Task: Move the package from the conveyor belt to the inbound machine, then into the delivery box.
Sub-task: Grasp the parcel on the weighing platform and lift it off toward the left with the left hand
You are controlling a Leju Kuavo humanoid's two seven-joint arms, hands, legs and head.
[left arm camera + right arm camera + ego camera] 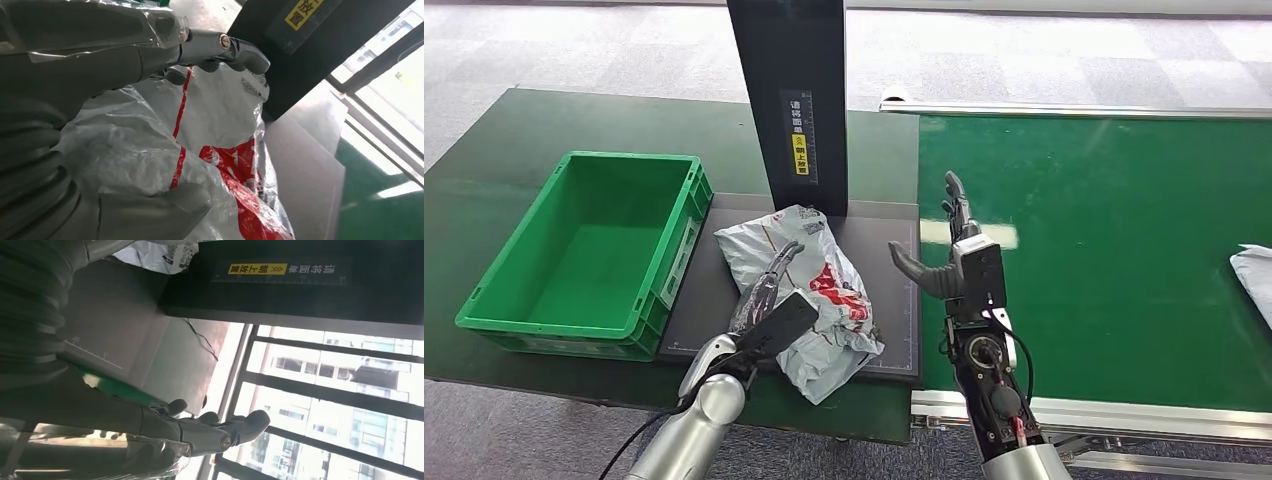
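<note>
Inspecting from largest to smallest:
Conveyor belt [1114, 250]: green surface on the robot's right; a second pale parcel [1256, 280] lies at its far right edge.
Table [504, 150]: dark green, carrying the box and the machine.
Inbound machine [894, 300]: flat dark platform with a black upright column [789, 100] bearing a yellow label.
Delivery box [494, 325]: green crate, just beside the platform's left edge, nothing visible inside.
Package [834, 290]: grey crumpled bag with red print, lying on the platform at the column's foot, its near corner overhanging the front edge.
Left hand [769, 300]: resting on the package, fingers [235, 50] over its top, thumb against its near side; open, no grasp on the package.
Right hand [954, 255]: raised over the platform's right edge, fingers extended and apart, released, holding nothing.
</note>
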